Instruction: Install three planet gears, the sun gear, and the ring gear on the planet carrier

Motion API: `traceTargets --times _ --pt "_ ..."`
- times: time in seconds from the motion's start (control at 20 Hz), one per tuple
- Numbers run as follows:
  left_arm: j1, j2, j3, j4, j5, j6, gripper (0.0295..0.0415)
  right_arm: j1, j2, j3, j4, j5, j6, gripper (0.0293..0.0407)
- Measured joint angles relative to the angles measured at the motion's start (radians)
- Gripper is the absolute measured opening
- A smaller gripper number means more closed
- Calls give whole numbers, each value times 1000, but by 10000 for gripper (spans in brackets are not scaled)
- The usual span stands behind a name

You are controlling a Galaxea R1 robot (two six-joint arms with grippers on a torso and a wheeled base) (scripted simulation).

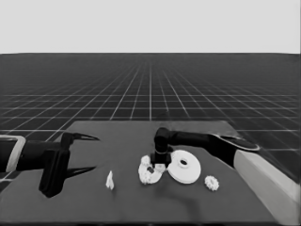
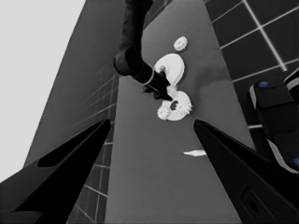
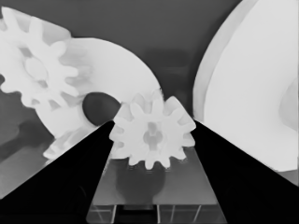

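Right pincer (image 3: 152,135) clenched on a planet gear (image 3: 152,133) above the smaller round part (image 3: 107,70)

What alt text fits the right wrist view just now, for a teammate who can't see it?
The right gripper holds a small toothed gear between its two black fingers, just over the edge of the smaller round part. Another gear already sits on that part, and the larger round part fills the opposite side.

A thin white piece (image 1: 109,180) stands upright and pointed on the dark table (image 1: 94,202), alone toward its left half. Beyond the table's far edge a gridded floor (image 1: 150,84) stretches to the horizon. Dark machinery (image 2: 275,116) with small blue lights sits past the table's edge.
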Motion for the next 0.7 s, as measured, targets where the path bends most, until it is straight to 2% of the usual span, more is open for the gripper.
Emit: traceTargets --times 0.2,0.25,0.3,0.35,0.45,0.7 --pt "0 0 0 0 0 0 385 -5 2 -5 -5 3 -3 313" --pt "0 0 0 0 0 0 385 -5 2 -6 -5 3 -3 345" --pt "0 0 0 0 0 0 385 -5 2 -6 -5 3 -3 372" --pt "0 0 0 0 0 0 385 -5 2 -6 -5 3 -3 381" --pt "0 0 0 0 0 0 385 -5 2 -6 -6 3 -3 384" --pt "0 0 0 0 0 0 385 -5 2 -6 -6 3 -3 385"
